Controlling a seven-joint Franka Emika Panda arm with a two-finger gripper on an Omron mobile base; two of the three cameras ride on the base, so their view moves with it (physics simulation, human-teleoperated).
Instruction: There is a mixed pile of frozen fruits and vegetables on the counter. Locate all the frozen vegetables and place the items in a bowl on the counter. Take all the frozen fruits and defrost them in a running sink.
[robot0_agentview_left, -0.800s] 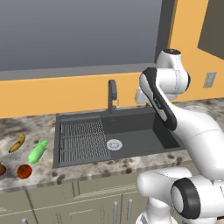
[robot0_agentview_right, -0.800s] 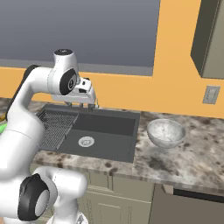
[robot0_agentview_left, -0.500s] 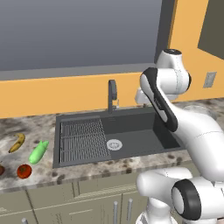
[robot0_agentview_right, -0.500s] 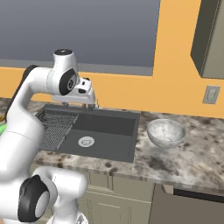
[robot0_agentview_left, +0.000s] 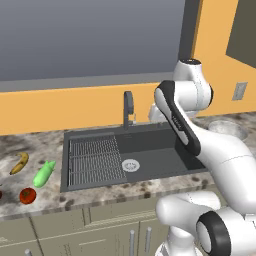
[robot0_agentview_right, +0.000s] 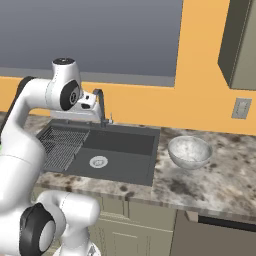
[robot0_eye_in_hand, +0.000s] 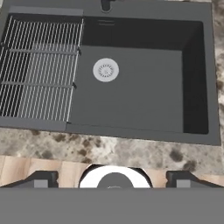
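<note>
1. Left base view: your arm was parked high over the sink (robot0_agentview_left: 145, 155), so nothing had been sorted yet as far as I could judge. The whole pile sat on the counter (robot0_agentview_left: 30, 210) off the sink's left edge: banana (robot0_agentview_left: 19, 163) toward the back, the light-green vegetable (robot0_agentview_left: 43, 173) just beside it nearer the basin, the tomato (robot0_agentview_left: 27, 195) close to the front edge. A sliver of the bowl (robot0_agentview_left: 227, 128) peeked out behind your arm on the right. The faucet (robot0_agentview_left: 128, 109) stood at the back rim; I saw no water running.

2. Right base view: the gripper (robot0_agentview_right: 86, 106) hung above the sink's back edge next to the faucet, holding nothing that I could see. The bowl sat on the counter just off the sink's right edge, so veggies need carrying across the basin.

3. Hand view: you were looking straight down into the basin, drain rack (robot0_eye_in_hand: 39, 74) on the left, drain (robot0_eye_in_hand: 106, 70) beside it. The finger tips (robot0_eye_in_hand: 40, 178) stood wide apart with nothing between them, which fits a hand waiting for its first pick.
</note>
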